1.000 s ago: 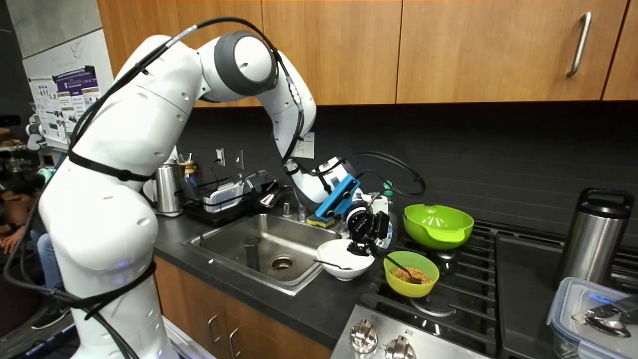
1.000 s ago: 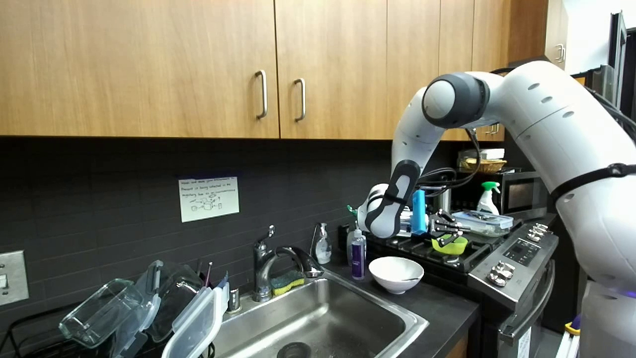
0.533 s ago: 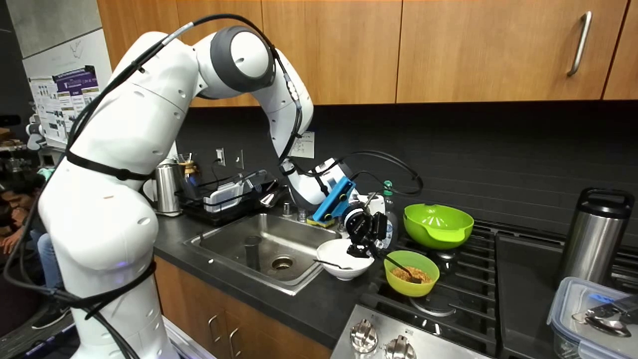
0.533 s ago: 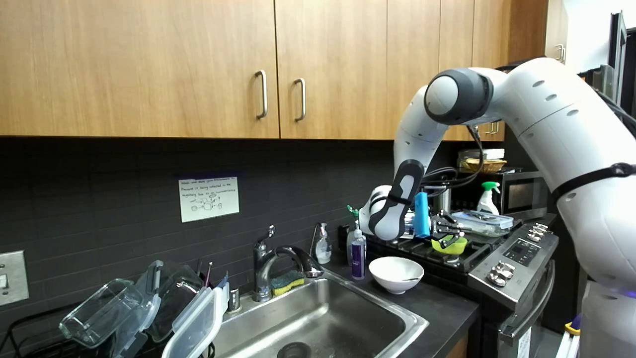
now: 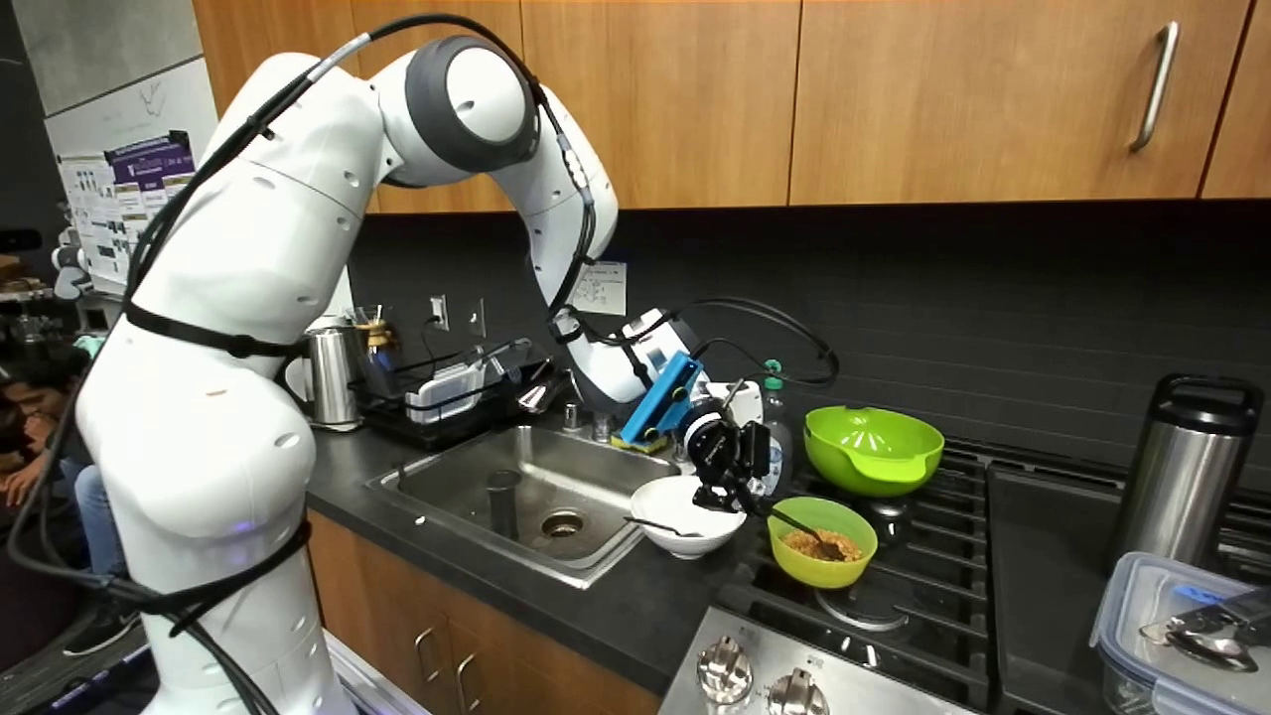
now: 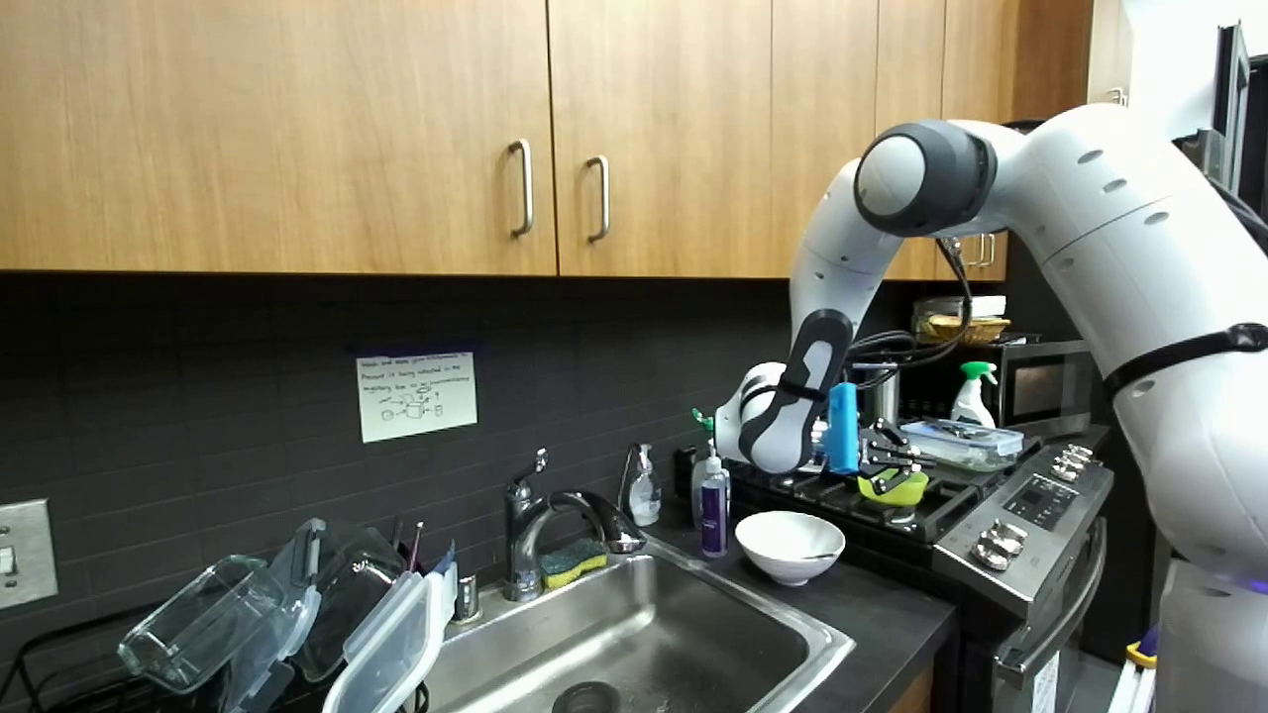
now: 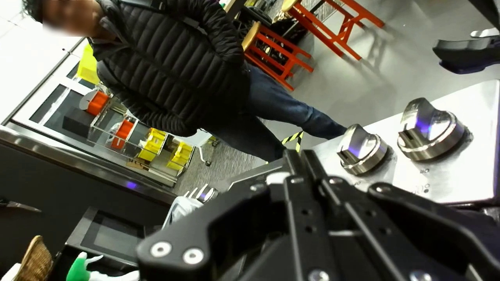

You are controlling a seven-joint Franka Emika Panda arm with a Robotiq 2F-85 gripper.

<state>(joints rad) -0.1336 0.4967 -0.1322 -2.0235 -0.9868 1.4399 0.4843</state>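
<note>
In an exterior view the hand (image 6: 916, 465) showed partly in front of a yellow-green bowl (image 6: 908, 492) on the stove (image 6: 1035, 540). A white bowl (image 6: 790, 545) stood on the bench (image 6: 877, 619) between stove and sink (image 6: 708, 654), near an upright purple-labelled bottle (image 6: 713, 515). A sponge (image 6: 575, 564) lay beside the tap (image 6: 525, 545); a handwritten note (image 6: 416, 396) hung on the dark wall (image 6: 248, 426)

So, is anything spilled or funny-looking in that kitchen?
Nothing looks clearly spilled: the dark spoon sits among grainy food inside the upright yellow-green bowl. Slightly odd: loose utensils lie atop the container lid, rather than somewhere tidier.
</note>
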